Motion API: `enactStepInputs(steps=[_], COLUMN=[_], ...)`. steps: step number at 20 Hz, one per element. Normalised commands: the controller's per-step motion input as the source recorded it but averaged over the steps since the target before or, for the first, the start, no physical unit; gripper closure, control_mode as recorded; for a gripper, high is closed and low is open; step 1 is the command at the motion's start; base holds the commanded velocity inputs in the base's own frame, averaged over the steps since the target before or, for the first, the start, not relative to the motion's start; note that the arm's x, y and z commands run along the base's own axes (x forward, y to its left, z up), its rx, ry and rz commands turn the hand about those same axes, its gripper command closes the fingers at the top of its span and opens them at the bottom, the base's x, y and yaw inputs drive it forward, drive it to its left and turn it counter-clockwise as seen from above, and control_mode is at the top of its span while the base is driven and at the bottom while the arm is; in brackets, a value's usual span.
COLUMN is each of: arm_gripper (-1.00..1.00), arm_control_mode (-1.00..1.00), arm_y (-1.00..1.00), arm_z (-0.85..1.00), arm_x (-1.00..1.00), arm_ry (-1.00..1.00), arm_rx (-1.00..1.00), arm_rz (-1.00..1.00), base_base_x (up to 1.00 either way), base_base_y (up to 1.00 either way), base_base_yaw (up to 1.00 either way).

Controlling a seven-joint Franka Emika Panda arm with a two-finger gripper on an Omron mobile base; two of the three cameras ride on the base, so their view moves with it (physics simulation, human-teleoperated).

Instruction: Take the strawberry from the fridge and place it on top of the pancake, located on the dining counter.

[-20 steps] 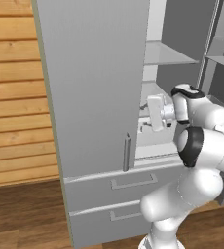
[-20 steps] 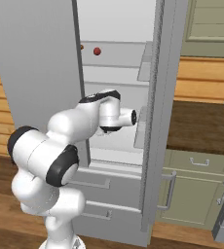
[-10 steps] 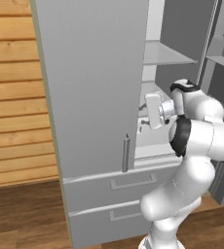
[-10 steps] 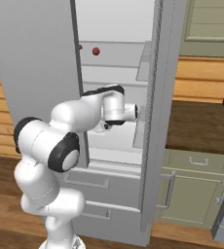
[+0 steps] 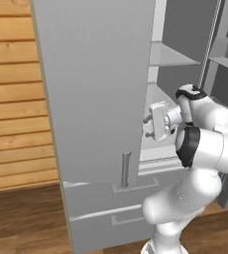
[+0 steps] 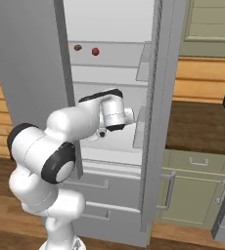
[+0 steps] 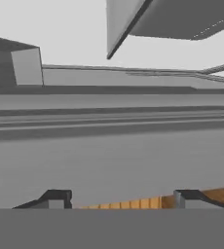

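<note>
1. Change since a second ago. The arm's elbow and links have hardly moved, and the tool [image 5: 147, 127] has stayed at about the same place, inside the open fridge [image 5: 96, 99] at the level of the middle compartment. The base has not moved.

2. Tool state. In the hand view the two fingertips [image 7: 56, 197] stand well apart. Only a strip of wooden floor and grey fridge surface shows between them. The tool is open and holds nothing.

3. Task object. The strawberry [image 6: 95, 51] has not moved. It lies on the upper shelf [image 6: 114, 59], above the tool and one level up from it. A small orange-brown item [image 6: 78, 48] lies just beside it, on the side further from the tool.

4. Meaning for the task. I judge that the pick is not yet begun, and that the tool must rise to the upper shelf before it can close.

5. Surroundings. The shelves are pale, flat and smooth. Below the tool are two drawers [image 5: 111, 188]. Outside the fridge I see a plank wall [image 5: 12, 99], a wooden floor [image 5: 22, 213] and a grey-green cabinet [image 6: 192, 185].
</note>
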Motion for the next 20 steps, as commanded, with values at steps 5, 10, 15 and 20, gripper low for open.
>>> enactStepInputs(steps=[5,10,15,20], arm_gripper=[-1.00,-1.00,-1.00,-1.00], arm_control_mode=[-1.00,-1.00,-1.00,-1.00], arm_y=[0.95,1.00,1.00,1.00], arm_z=[0.00,0.00,0.00,0.00], arm_x=[-1.00,-1.00,-0.95,-0.78], arm_ry=[-0.09,-0.11,-0.15,-0.22], arm_rx=[-0.01,-0.05,-0.04,-0.06], arm_rz=[0.24,0.19,0.14,0.08], base_base_x=[0.00,0.00,0.00,0.00], base_base_y=[0.00,0.00,0.00,0.00], base_base_yaw=[0.00,0.00,0.00,0.00])
